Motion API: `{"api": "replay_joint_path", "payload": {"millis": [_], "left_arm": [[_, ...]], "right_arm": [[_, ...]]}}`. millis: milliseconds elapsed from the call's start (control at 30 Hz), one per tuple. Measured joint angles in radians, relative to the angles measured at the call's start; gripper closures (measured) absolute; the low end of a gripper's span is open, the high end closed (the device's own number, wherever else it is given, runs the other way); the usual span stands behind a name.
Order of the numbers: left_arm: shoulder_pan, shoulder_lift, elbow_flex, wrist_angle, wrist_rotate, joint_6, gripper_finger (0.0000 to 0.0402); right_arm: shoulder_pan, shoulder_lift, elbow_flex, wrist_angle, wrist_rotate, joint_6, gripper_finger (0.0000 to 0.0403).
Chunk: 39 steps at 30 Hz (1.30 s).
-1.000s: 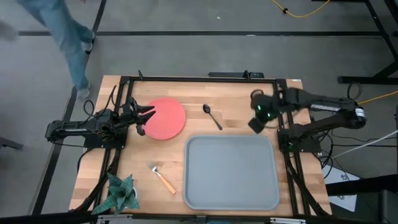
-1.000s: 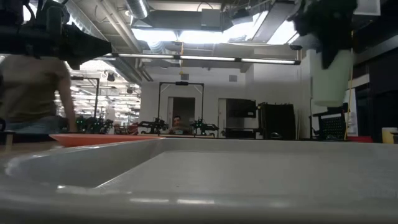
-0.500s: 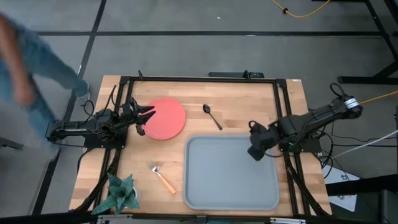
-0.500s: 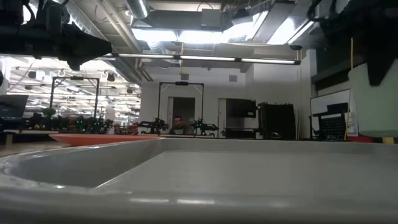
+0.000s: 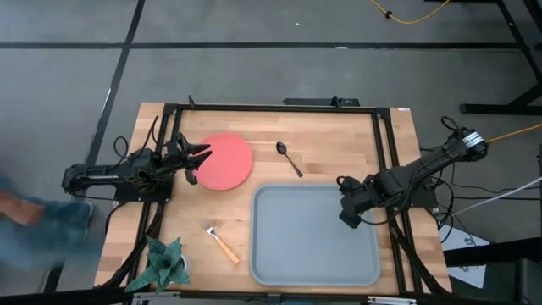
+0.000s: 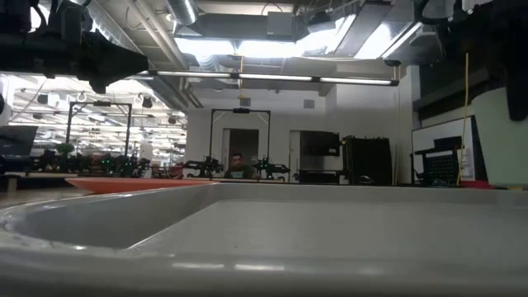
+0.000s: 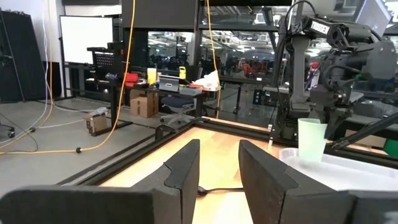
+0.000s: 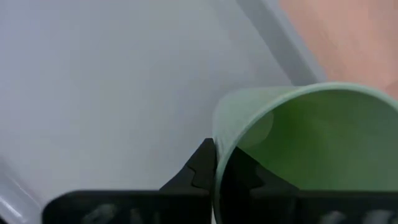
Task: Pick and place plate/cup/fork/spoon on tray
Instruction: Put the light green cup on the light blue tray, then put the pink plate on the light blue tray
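1. Wooden tabletop w/ black frame rails, open lab room behind it in the low view. Someone near the table's left side rn.

2. Right gripper has its fingers clamped on the cup, one finger on the outside wall and prob one inside. The cup hangs over the tray, just inside the rim closest to that arm. From the left wrist view its base looks at or just above the tray floor, can't tell if it's touching.

3. Risk imo: if the jaws let go while the cup's base is off the floor or tilted, a light cup like that tips and rolls. It's also right by the raised rim, so it could land half on the rim and fall outward onto the wood.

4. Right arm pose: stretched low from its base, wrist dropped toward the tray edge, cam looking down into the cup mouth.

5. Farther out from that gripper: spoon lies on bare wood beyond the tray's far edge, fork sits on the wood past the tray's opposite side. Neither on the tray yet.

6. Farthest: plate still on the table, w/ the left gripper parked at its edge, fingers apart, holding nothing. Green plant thing in the corner, not part of the job.
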<state>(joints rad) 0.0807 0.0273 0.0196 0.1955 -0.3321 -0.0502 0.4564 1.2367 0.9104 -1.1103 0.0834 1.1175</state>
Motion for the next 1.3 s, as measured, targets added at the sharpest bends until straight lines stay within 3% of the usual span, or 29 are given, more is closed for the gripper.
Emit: {"api": "replay_joint_path", "payload": {"millis": [467,800,900,1300], "left_arm": [[0.0,0.0,0.0,0.0,0.0,0.0,0.0296],[0.0,0.0,0.0,0.0,0.0,0.0,0.0296],[0.0,0.0,0.0,0.0,0.0,0.0,0.0296],[0.0,0.0,0.0,0.0,-0.002,0.001,0.0296]], "right_arm": [[0.0,0.084,0.0,0.001,-0.033,-0.052,0.0382],[0.0,0.164,0.0,0.0,-0.055,-0.061,0.0312],[-0.001,0.162,0.001,-0.002,-0.104,-0.07,0.0293],[-0.002,0.159,0.101,-0.105,-0.113,-0.073,0.0288]]}}
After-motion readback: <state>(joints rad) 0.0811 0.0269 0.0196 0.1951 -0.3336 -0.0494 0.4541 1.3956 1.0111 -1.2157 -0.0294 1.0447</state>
